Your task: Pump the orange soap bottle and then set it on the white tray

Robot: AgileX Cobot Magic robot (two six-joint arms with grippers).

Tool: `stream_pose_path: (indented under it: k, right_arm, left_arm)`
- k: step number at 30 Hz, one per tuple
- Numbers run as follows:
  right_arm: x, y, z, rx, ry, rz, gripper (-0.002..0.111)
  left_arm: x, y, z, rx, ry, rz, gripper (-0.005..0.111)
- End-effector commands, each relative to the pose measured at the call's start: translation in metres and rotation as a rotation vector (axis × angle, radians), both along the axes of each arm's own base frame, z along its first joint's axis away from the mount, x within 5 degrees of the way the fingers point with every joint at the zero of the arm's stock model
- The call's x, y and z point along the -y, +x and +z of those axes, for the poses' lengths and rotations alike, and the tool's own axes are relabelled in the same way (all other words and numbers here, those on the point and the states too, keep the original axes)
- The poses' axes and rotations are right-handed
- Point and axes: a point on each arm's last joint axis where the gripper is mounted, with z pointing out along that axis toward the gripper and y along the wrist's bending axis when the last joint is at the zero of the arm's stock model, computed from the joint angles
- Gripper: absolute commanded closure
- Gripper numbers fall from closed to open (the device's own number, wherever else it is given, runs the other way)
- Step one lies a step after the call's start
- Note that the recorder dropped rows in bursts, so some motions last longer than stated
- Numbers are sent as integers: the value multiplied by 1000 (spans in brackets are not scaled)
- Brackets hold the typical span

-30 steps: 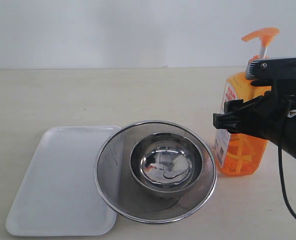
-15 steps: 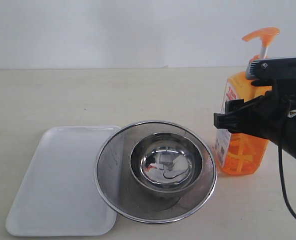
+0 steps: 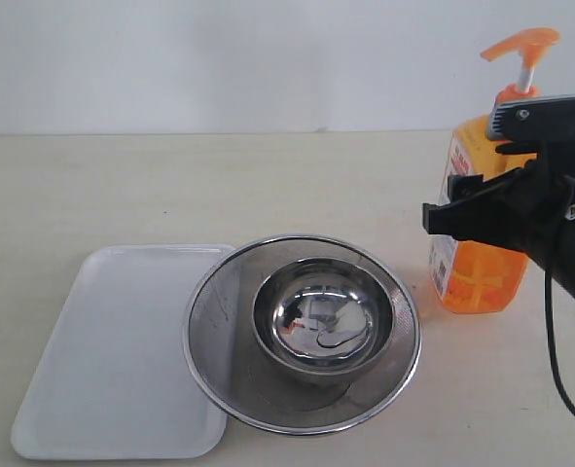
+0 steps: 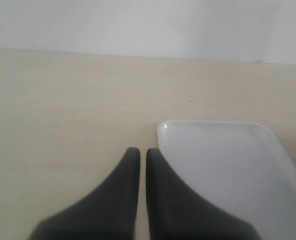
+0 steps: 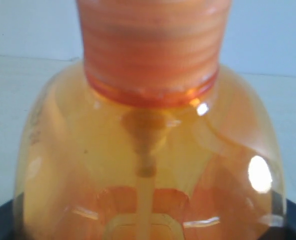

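The orange soap bottle (image 3: 477,277) is upright at the right of the table, its pump head (image 3: 521,44) raised on the white stem. My right gripper (image 3: 460,212) is shut on the bottle's body just below the shoulder, and the base looks slightly lifted off the table. In the right wrist view the bottle (image 5: 148,150) fills the frame, with dark jaw parts at both lower corners. The white tray (image 3: 112,350) lies empty at the front left. My left gripper (image 4: 143,152) is shut with nothing in it, held up short of the tray.
A round steel mesh strainer (image 3: 404,341) with a steel bowl (image 3: 323,316) inside stands between tray and bottle, overlapping the tray's right edge. The pale wall runs along the back of the table.
The bottle and my right gripper have risen and shifted a little to the right. Tray, strainer and bowl have not moved.
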Motion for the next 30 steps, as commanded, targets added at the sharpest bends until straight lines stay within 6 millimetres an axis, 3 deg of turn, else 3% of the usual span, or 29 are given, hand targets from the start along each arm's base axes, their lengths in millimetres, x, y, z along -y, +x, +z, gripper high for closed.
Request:
stream_pose_path:
  k: [1,9,11,22,30]
  right_arm:
    - [-2,6,14,65,10,-2,109]
    - [-15,16,36,82,19,55,109]
    - [-16,16,50,112,31,67,109]
    - [-1,-5,100,274,37,81,109]
    - [0,-13,108,279,23,123,109]
  left_arm:
    - [0,0,-1,2,-9,1,102]
    - [0,0,-1,2,-9,1,102]
    - [0,0,-1,0,-8,1,102]
    - [0,0,-1,2,-9,1,102]
    - [0,0,-1,2,-9,1,102]
